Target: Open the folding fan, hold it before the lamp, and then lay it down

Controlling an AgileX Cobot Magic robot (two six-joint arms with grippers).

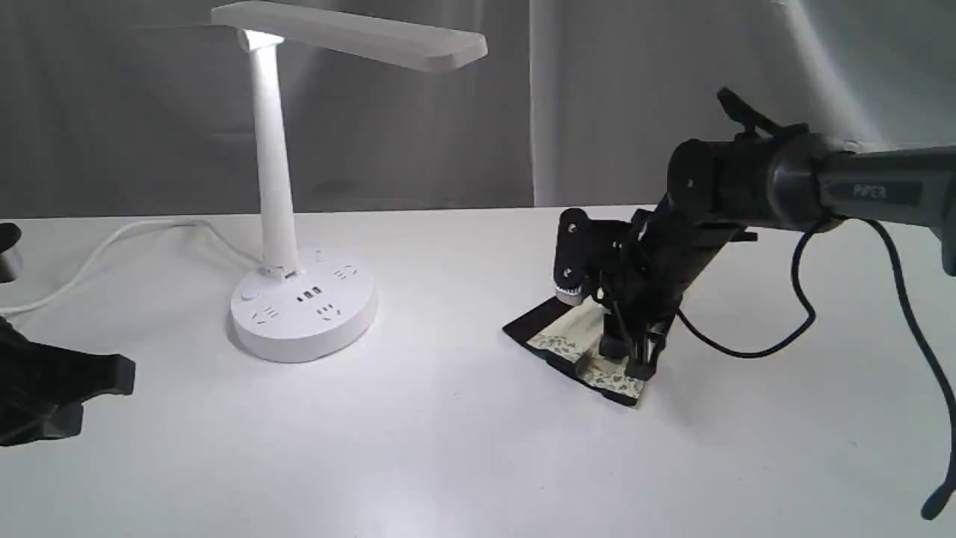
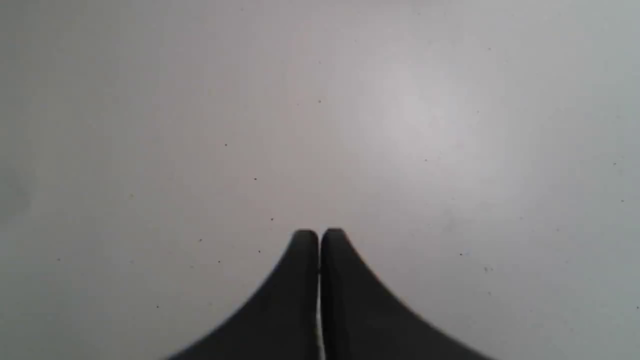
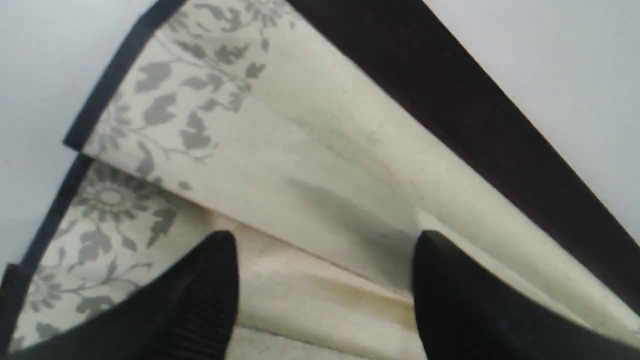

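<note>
The folding fan [image 1: 575, 345] lies on the white table right of centre, only partly spread, showing a cream leaf with floral border and dark guards. My right gripper [image 1: 631, 357] stands over it, tips down on the leaf. In the right wrist view that gripper [image 3: 325, 240] is open, its fingers [image 3: 210, 280] apart with cream pleats of the fan [image 3: 310, 150] between and below them. The white lamp [image 1: 276, 187] stands at the left, lit, on its round base [image 1: 302, 314]. My left gripper [image 2: 319, 235] is shut on nothing above bare table.
The lamp's white cord [image 1: 112, 246] runs off to the left edge. The left arm's black body [image 1: 45, 388] sits at the far left. A black cable [image 1: 762, 344] hangs from the right arm in a loop to the right of the fan. Grey curtain behind.
</note>
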